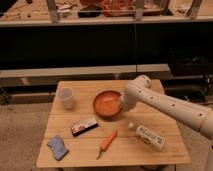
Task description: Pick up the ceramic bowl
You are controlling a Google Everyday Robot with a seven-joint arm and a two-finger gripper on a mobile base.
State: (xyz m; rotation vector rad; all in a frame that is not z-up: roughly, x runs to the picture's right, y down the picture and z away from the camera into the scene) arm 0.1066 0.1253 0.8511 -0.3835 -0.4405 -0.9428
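Camera view: ceramic bowl [107, 103] resting mid-surface [165, 150], between cup [65, 97] and arm. Claw [120, 106] at the bowl's right rim, hidden behind the wrist; spread impossible to tell. Shallow, slick rim likely to slip from a thin pinch, tipping or skidding the bowl toward the cup.

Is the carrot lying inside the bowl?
No. The carrot lies on the table, in front of the bowl, while the gripper is at the bowl's right rim.
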